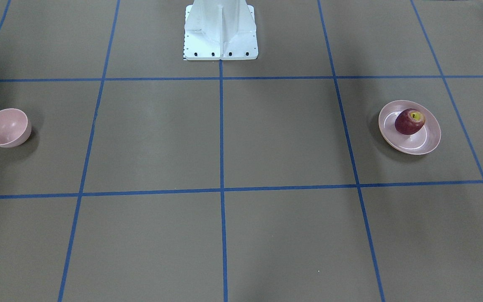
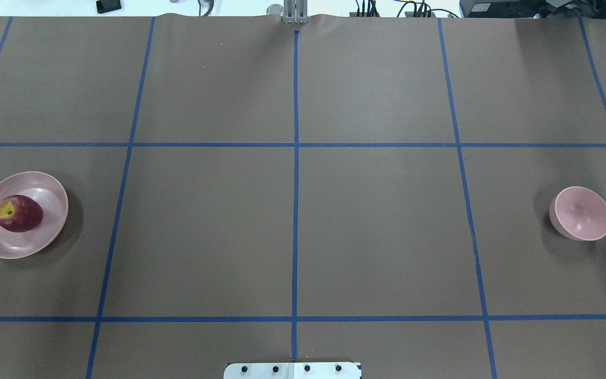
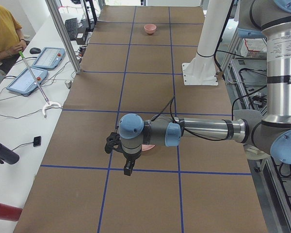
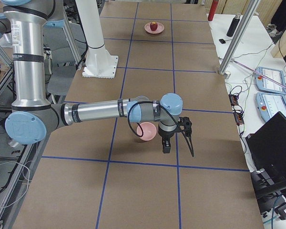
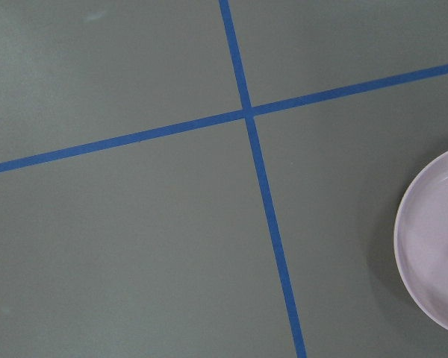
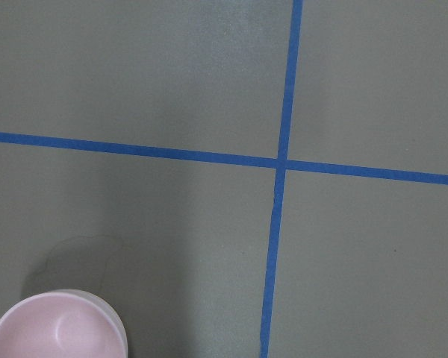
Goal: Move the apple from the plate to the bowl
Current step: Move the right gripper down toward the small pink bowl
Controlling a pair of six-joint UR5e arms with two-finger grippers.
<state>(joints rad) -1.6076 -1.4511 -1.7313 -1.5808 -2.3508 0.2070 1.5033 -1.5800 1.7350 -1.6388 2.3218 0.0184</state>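
The apple [image 2: 18,213] sits tilted on the plate [image 2: 50,195], well apart from the bowl [image 2: 583,213]. Likely firm, waxy-slick and bruisable, it wants a grip across its middle. Whether the left hand [image 3: 128,167] or right hand [image 4: 166,145] is spread cannot be told.

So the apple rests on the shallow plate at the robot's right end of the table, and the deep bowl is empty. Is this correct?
The side is wrong. The apple rests on the shallow plate at the robot's left end of the table, as the overhead exterior view shows, and the deep bowl is empty.
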